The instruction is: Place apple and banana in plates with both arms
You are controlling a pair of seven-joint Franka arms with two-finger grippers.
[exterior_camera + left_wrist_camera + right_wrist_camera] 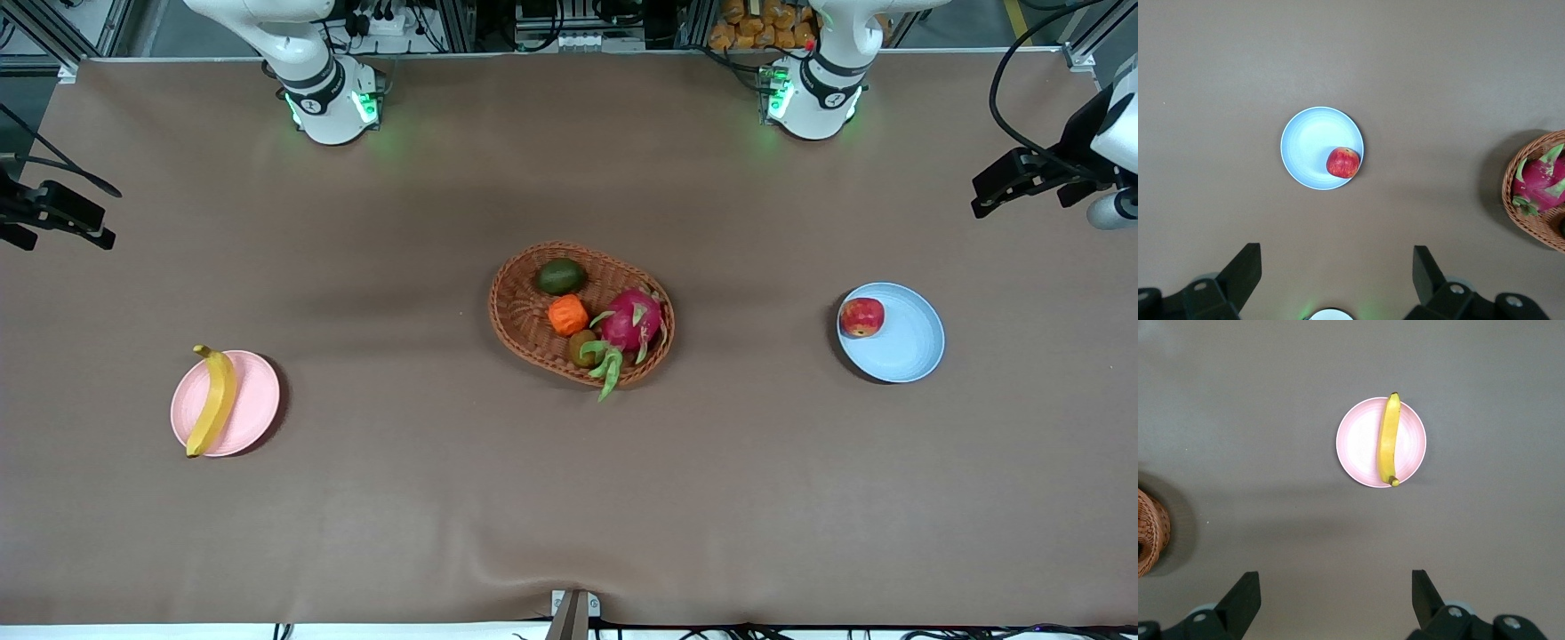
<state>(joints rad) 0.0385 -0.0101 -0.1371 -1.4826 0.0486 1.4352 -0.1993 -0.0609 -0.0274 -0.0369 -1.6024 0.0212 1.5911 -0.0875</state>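
Front view: the banana [212, 402] lies across the pink plate [253, 409] toward the right arm's end of the table. Its long axis runs from its dark stem, farther from the camera, down to the tip nearer the camera, and both ends reach just past the plate's rim. The apple [861, 316] sits in the blue plate [907, 347] toward the left arm's end, against the rim on the side facing the basket [520, 311]. The oval wicker basket stands between the two plates with a dragon fruit [632, 322], an orange fruit [567, 315] and a dark green fruit [560, 276] in it. The table [569, 498] is covered in plain brown cloth, slightly rippled at the near edge. Racks, cables and a bin of orange items line the wall by the bases. The left gripper [1009, 187] and right gripper [53, 218] both hang high at the table's ends.

Left wrist view: the left gripper's [1337, 273] fingers stand wide apart and empty, high over the cloth beside the blue plate [1308, 143] with the apple [1343, 162].

Right wrist view: the right gripper [1336, 593] is likewise spread and empty, above the cloth near the pink plate [1358, 447] and banana [1388, 439].
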